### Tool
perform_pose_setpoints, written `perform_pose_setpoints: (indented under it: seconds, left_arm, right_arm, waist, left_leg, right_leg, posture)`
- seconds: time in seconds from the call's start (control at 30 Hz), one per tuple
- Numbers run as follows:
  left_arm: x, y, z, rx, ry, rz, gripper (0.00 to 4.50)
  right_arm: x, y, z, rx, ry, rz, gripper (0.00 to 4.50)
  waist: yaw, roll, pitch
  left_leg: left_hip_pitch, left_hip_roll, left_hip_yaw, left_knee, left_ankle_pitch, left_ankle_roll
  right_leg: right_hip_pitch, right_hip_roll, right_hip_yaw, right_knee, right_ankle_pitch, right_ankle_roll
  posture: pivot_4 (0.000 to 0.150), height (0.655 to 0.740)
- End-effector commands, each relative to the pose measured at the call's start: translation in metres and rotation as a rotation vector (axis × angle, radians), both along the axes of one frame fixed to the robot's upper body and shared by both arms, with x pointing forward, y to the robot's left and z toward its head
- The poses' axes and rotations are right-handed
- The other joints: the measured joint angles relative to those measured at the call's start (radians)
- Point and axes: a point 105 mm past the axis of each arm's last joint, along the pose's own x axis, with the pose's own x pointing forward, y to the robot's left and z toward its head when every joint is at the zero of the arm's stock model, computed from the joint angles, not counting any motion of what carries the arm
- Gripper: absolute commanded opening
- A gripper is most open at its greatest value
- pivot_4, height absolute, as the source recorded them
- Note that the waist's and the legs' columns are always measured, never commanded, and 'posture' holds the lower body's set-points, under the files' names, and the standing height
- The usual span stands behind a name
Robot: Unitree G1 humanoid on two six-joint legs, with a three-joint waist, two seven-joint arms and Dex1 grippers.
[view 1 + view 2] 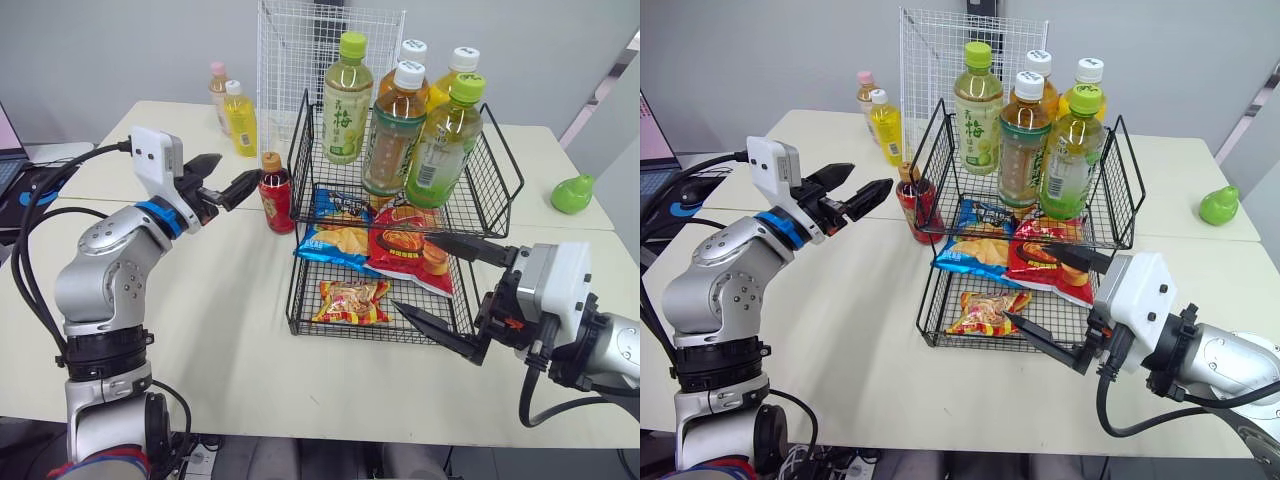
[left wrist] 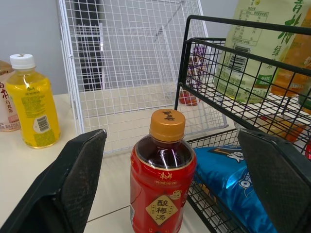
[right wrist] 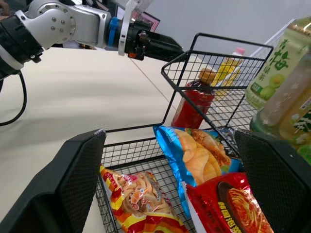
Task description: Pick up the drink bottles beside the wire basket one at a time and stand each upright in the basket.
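Five drink bottles (image 1: 395, 130) are stood upright in the wire basket (image 1: 492, 185), three upright left of it; left gripper (image 1: 235, 172) and right gripper (image 1: 412, 272) are held spread.

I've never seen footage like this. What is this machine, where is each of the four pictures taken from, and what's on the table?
It is a humanoid robot with two arms, each ending in a gripper of two black fingers. The two wide pictures come from a stereo camera on its head, looking down over the arms. The other two come from wrist cameras that look along each gripper's fingers.

On the table stands a two-tier black wire basket. Five drink bottles stand upright in its top tier, with snack bags below. Beside it stands a red bottle, and a yellow bottle and a pink-capped bottle stand further back.

The left gripper is open and aimed at the red bottle, not gripping it. The right gripper is open at the front of the lower tier. Nothing is held.
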Motion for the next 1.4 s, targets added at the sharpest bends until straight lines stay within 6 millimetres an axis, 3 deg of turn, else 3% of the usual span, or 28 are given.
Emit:
perform_pose_setpoints:
  seconds: [0.03,0.37,0.6,0.7,0.97,1.4]
  left_arm:
    - [0.004,-0.018,0.011,0.002,-0.062,0.018,4.47]
    - [0.047,-0.041,0.007,0.001,-0.033,0.127,4.47]
    - [0.058,-0.047,0.008,0.009,-0.030,0.140,4.47]
    - [0.059,-0.048,0.007,0.016,-0.036,0.141,3.87]
    - [0.055,-0.049,0.003,0.013,-0.036,0.132,1.34]
    - [0.047,-0.045,0.001,0.020,-0.042,0.144,1.32]
  right_arm:
    - [-0.006,0.006,0.008,0.019,-0.054,0.018,4.50]
    - [-0.004,0.011,0.009,0.022,-0.057,0.030,4.50]
    - [-0.003,0.012,0.008,0.027,-0.054,0.023,4.50]
    - [-0.003,0.011,0.008,0.028,-0.054,0.018,4.50]
    - [-0.002,0.011,0.009,0.039,-0.059,0.007,4.50]
    - [-0.001,0.011,0.007,0.031,-0.064,0.008,4.50]
  waist:
    - [0.003,0.000,0.000]
    - [0.001,0.000,0.000]
    - [0.000,0.000,0.000]
    - [0.000,0.000,0.000]
    - [0.001,0.000,0.000]
    - [0.001,0.000,0.000]
  left_leg:
    - [0.000,0.000,0.000,0.000,0.000,0.000]
    - [0.000,-0.001,0.000,0.000,0.000,0.000]
    - [0.000,-0.001,0.000,0.000,0.000,0.000]
    - [0.000,-0.001,0.000,0.000,0.000,0.000]
    - [0.000,-0.001,0.000,0.000,0.000,0.000]
    - [0.000,-0.001,0.000,0.000,0.000,0.000]
  right_leg:
    - [0.000,0.000,0.000,0.000,0.000,0.000]
    - [0.000,0.000,0.000,-0.001,0.000,0.001]
    - [0.000,0.000,0.000,-0.001,0.000,0.001]
    - [0.000,0.000,0.000,-0.001,0.000,0.001]
    - [0.000,0.000,0.000,-0.001,0.000,0.001]
    - [0.000,0.000,0.000,-0.001,0.000,0.001]
  posture:
    - [0.150,0.7360]
    - [0.150,0.7360]
    - [0.150,0.7360]
    - [0.150,0.7360]
    - [0.150,0.7360]
    - [0.150,0.7360]
